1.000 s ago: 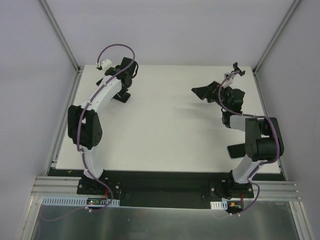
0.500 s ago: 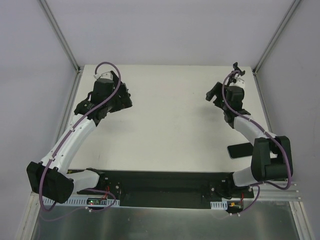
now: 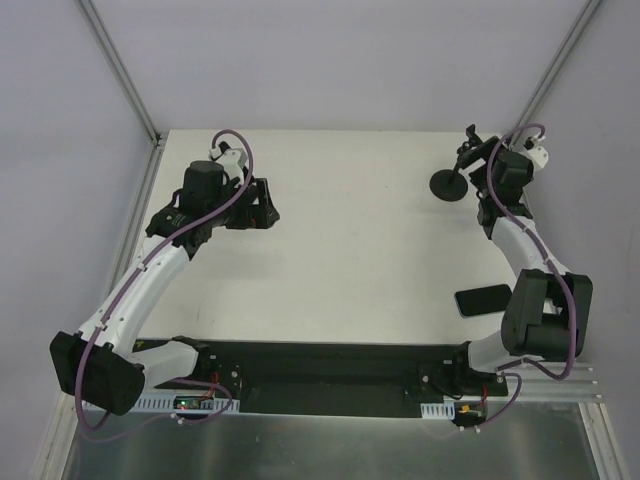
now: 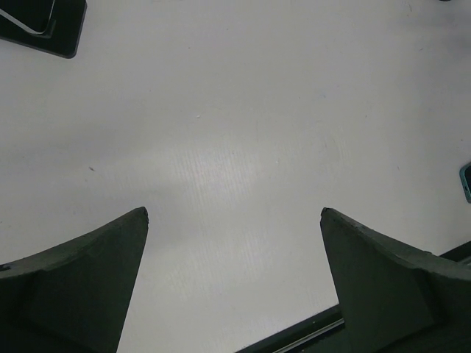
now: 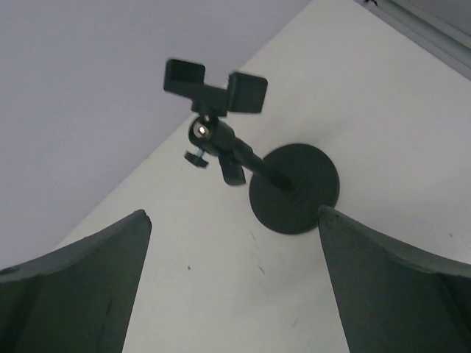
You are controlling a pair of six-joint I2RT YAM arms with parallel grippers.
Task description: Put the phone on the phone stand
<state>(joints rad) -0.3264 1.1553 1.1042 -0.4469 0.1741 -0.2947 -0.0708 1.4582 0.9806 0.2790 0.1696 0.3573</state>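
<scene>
The phone (image 3: pixel 483 299) lies flat on the white table near the right arm's base, apart from both grippers. The phone stand stands at the back right, with its disc base (image 3: pixel 448 185) on the table and its clamp (image 3: pixel 470 134) on top. In the right wrist view the base (image 5: pixel 294 187), thin arm and clamp (image 5: pixel 215 87) sit just ahead of my open, empty right gripper (image 5: pixel 232 213). In the top view that gripper (image 3: pixel 482 172) is right beside the stand. My left gripper (image 3: pixel 266 207) is open and empty over the left of the table, and the left wrist view (image 4: pixel 234 213) shows bare table between its fingers.
A small black object (image 4: pixel 37 26) lies at the top left of the left wrist view, ahead of the left gripper. Metal frame posts stand at the back corners (image 3: pixel 520 125). The table's dark front rail (image 3: pixel 330 355) runs between the arm bases.
My right gripper has swung toward the back right corner and now faces the stand, whose disc base is uncovered. My left gripper has shifted a little to the right.
</scene>
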